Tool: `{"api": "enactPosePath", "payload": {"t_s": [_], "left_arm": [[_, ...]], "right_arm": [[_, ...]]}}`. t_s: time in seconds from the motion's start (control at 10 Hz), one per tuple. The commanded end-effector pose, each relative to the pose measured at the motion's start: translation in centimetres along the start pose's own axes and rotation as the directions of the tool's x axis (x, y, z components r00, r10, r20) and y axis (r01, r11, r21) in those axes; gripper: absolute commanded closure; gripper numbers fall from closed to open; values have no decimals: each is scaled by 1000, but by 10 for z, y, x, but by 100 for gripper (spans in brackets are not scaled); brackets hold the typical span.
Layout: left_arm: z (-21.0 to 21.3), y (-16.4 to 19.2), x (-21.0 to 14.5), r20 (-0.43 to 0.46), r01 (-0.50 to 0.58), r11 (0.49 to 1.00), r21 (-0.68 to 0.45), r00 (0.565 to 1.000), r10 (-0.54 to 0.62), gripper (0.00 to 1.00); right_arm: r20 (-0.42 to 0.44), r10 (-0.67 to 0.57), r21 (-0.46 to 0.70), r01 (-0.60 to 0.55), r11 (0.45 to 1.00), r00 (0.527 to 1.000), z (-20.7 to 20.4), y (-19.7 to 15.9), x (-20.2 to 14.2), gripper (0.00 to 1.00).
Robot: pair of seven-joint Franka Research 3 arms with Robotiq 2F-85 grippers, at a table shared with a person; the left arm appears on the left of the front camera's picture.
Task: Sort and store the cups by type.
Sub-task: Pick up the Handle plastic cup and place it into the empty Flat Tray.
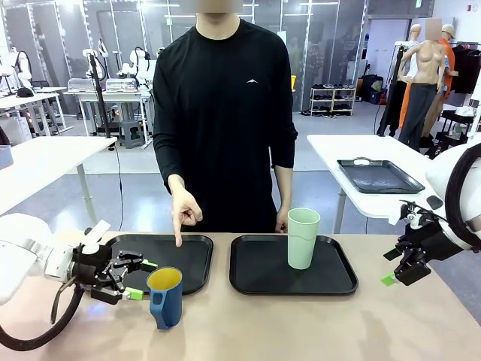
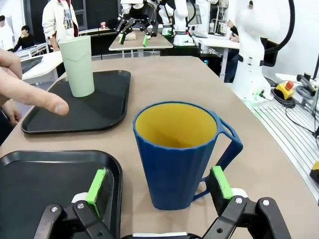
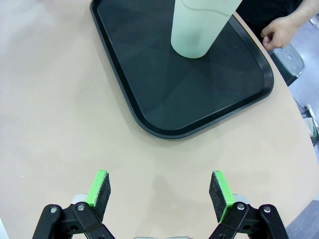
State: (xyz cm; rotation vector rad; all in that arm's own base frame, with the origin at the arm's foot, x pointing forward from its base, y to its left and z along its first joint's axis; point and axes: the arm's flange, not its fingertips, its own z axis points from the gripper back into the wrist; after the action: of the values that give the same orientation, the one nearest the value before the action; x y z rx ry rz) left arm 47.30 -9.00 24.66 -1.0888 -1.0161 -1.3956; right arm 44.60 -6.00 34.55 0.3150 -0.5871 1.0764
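Note:
The dark blue mug (image 1: 165, 298) with a yellow inside stands on the bare table just in front of the left black tray (image 1: 192, 263). My left gripper (image 1: 137, 279) is open beside it, on its left. In the left wrist view the mug (image 2: 174, 154) sits just ahead of the spread fingers (image 2: 97, 185), handle to the right, untouched. The mint-green tumbler (image 1: 303, 238) stands upright on the right black tray (image 1: 255, 274). My right gripper (image 1: 392, 269) hangs open over the table's right end, and the tumbler (image 3: 202, 25) is far ahead of it.
A person stands at the far side and points a finger (image 1: 179, 239) down at the left tray, seen close as a finger (image 2: 37, 95) in the left wrist view. Their other hand (image 3: 284, 32) rests by the right tray's far edge. Bare tabletop lies between my right gripper (image 3: 162, 186) and that tray (image 3: 164, 99).

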Motion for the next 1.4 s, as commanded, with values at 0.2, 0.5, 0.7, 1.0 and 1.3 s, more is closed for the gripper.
{"api": "enactPosePath", "payload": {"t_s": [0.2, 0.5, 0.7, 1.0, 1.3], "left_arm": [[-16, 6, -8, -18, 7, 998, -64, 1000, -9, 0], [-21, 5, -14, -18, -6, 997, -71, 1000, 5, 0], [-26, 4, -15, -5, -5, 997, -73, 1000, 4, 0], [-36, 5, -17, 12, -2, 997, -77, 1000, 3, 0], [-50, 6, -21, 33, 2, 997, -83, 999, 1, 0]], "right_arm": [[7, 5, -1, -5, 1000, 1000, -2, -1, -1, 0], [7, 5, -1, -5, 1000, 1000, -2, -1, -1, 0], [7, 5, -1, -5, 1000, 1000, -2, -1, -1, 0], [7, 5, -1, -5, 1000, 1000, -2, -1, -1, 0], [7, 5, -1, -5, 1000, 1000, -2, -1, -1, 0]]}}
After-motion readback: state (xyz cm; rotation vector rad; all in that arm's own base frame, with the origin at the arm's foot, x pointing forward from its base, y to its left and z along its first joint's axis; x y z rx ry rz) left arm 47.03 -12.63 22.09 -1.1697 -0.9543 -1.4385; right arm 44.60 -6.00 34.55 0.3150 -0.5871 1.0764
